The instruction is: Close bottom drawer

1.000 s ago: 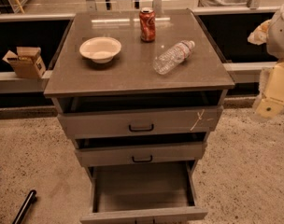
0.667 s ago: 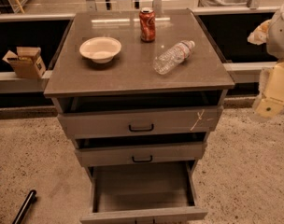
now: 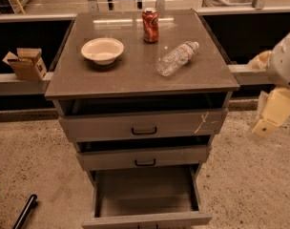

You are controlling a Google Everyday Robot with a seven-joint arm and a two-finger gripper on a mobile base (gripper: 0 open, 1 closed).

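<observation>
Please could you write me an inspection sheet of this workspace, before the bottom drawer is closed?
Surface: grey cabinet top, carrying three things.
Job's things: bottom drawer pulled far out; its handle is cut off by the lower edge of the view.
Clutter: bowl, upright soda can, plastic bottle lying on its side, all on the top. Top drawer and middle drawer each stand slightly open.
Grippers: pincer at the right edge, beside the cabinet, touching no drawer.
Cables: nothing seen.
Surroundings: speckled floor; cardboard box on the left ledge; black rod at lower left.
</observation>
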